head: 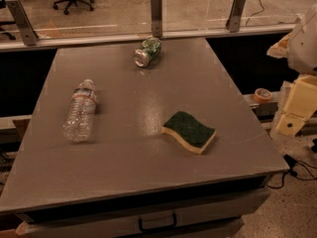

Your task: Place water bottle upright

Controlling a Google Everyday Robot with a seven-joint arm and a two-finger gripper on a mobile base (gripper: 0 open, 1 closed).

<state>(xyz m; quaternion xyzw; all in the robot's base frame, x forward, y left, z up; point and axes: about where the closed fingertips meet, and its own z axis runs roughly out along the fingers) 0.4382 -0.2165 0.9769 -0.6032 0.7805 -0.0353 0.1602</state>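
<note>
Grey rectangular flat-topped table [148, 172] fills most of the view, with a dark drawer handle [157, 222] on its front face. Behind its far edge runs a clear glass barrier held by three grey metal posts [156, 13]. Cream-and-white robot arm [304, 43] enters at the right edge, off the table. Its blocky cream hand [296, 108] hangs beside the table's right side, well apart from everything on the top; cannot tell whether its fingers are apart or together. Water bottle, clear ribbed plastic with a white-and-red label band near the neck [80, 112], lies on its side on the left part of the table, cap toward the far edge, base toward the near edge, not upright. Wavy sponge, dark green on top over a yellow layer [189, 131], lies flat right of centre, well apart from the bottle. Crushed green metal can [147, 52] lies on its side near the far edge, about mid-width. Small orange-tan tape roll [262, 94] sits on a ledge just beyond the table's right side.
</note>
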